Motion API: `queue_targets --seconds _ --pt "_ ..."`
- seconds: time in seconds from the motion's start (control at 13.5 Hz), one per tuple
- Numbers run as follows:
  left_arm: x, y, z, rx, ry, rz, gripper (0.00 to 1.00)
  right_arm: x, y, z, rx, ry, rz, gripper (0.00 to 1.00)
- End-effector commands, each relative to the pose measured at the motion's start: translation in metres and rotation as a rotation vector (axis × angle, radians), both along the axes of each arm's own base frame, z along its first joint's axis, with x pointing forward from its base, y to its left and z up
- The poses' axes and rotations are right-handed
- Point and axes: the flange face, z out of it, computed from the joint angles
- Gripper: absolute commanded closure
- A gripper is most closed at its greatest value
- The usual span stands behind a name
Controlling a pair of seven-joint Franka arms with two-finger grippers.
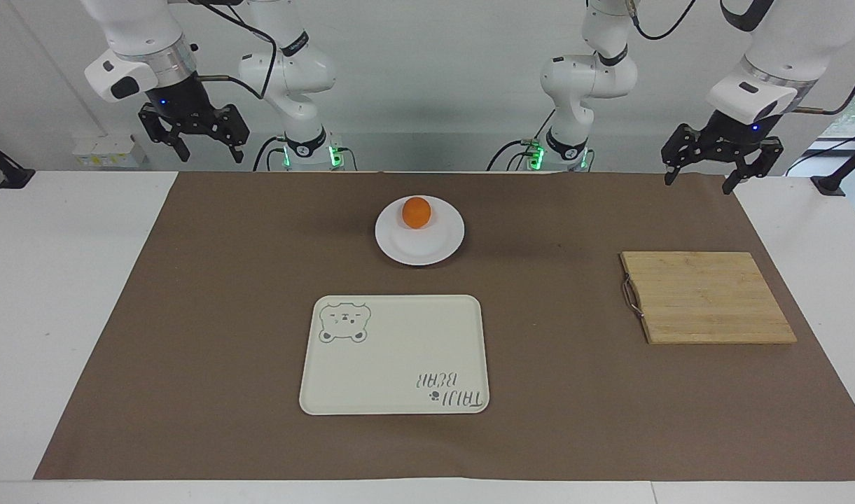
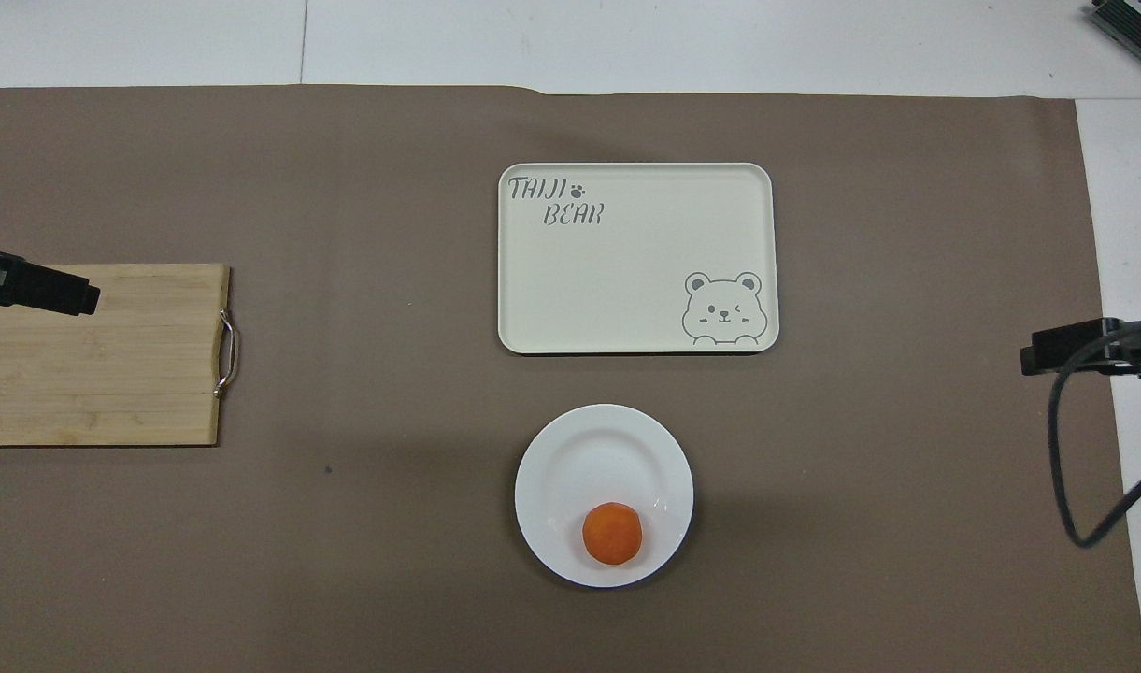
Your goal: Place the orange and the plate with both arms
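Note:
The orange [image 1: 416, 212] [image 2: 612, 534] rests on the white plate [image 1: 420, 248] [image 2: 593, 453], on the part of it nearest the robots. The plate stands midway between the two arms' bases. My left gripper [image 1: 698, 182] hangs open and empty in the air, over the brown mat at the left arm's end. One of its fingers [image 2: 61, 292] shows over the cutting board's edge. My right gripper [image 1: 211, 155] waits open and empty, raised at the right arm's end. Neither gripper is close to the plate.
A cream tray with a bear drawing [image 1: 392, 364] [image 2: 626, 271] lies farther from the robots than the plate. A wooden cutting board with a metal handle [image 1: 707, 297] [image 2: 103, 365] lies toward the left arm's end. A brown mat [image 1: 189, 315] covers the table.

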Motion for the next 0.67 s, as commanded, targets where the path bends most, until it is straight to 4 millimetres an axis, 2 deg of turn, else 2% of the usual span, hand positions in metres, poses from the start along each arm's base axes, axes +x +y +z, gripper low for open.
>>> queue_targets --seconds 0.0,0.59 --pt "-0.0068 -0.0017 -0.0001 0.005 -0.014 0.012 0.00 -0.0014 -0.0046 0.0010 -0.008 -0.001 0.016 0.00" --pt "-0.0076 -0.0040 -0.0007 0.005 -0.008 0.034 0.00 -0.0013 -0.0044 0.0011 -0.007 -0.002 0.016 0.00"
